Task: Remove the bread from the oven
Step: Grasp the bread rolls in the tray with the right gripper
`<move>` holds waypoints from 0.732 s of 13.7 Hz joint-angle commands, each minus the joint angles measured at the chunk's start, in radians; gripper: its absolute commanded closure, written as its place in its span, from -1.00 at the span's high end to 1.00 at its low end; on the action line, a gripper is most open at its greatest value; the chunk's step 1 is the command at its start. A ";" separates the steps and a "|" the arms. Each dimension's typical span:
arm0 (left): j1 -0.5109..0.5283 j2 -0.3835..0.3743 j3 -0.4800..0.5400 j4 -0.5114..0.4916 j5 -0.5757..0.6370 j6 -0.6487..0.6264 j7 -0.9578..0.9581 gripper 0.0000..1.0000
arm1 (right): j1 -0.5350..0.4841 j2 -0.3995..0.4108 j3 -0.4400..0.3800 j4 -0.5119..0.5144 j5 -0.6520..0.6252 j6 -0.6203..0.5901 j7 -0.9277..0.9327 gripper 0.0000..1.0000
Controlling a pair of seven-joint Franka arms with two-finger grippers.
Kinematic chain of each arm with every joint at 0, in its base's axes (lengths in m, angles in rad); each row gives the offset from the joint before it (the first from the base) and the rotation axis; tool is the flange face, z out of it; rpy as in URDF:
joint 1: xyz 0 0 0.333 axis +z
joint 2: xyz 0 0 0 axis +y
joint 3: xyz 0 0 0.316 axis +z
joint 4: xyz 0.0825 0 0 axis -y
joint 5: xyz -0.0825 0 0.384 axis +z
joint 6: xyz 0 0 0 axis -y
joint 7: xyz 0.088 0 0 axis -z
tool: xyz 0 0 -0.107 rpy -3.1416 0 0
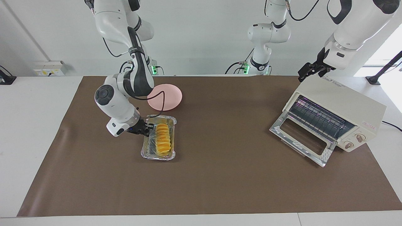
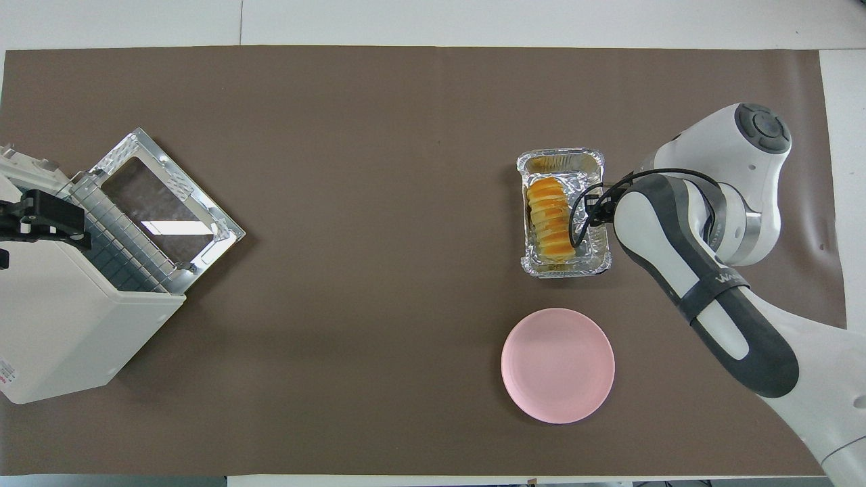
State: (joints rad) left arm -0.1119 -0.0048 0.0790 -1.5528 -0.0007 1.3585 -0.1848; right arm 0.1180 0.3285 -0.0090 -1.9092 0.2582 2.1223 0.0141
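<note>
The bread point(image 1: 163, 138), a ridged golden-yellow loaf, lies in a silver foil tray point(image 1: 147, 151) on the brown mat, out of the oven. It also shows in the overhead view point(image 2: 549, 220). My right gripper point(image 1: 149, 128) is low at the tray's rim toward the right arm's end, shut on that rim point(image 2: 599, 230). The cream-white oven point(image 1: 345, 103) stands at the left arm's end with its glass door point(image 1: 300, 138) dropped open and its wire rack bare. My left gripper point(image 1: 306, 72) is over the oven's top, near its front edge.
A round pink plate point(image 1: 171, 94) lies on the mat beside the tray, nearer to the robots. The right arm's elbow is clear of the plate. The brown mat point(image 1: 220, 175) covers most of the table.
</note>
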 commanded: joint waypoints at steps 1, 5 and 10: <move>0.003 -0.038 -0.016 -0.049 0.015 0.027 0.019 1.00 | 0.005 -0.019 0.009 -0.004 0.023 0.009 -0.006 0.99; 0.003 -0.038 -0.013 -0.039 0.011 0.021 0.013 1.00 | 0.028 -0.025 0.009 0.125 -0.078 -0.054 0.077 1.00; 0.009 -0.040 -0.011 -0.039 0.011 0.017 0.008 1.00 | 0.114 0.023 0.011 0.021 -0.097 0.154 0.204 1.00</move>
State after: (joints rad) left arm -0.1106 -0.0130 0.0725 -1.5536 -0.0007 1.3590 -0.1789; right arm 0.2383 0.3319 -0.0017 -1.8243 0.1725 2.1815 0.2041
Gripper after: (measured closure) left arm 0.000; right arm 0.000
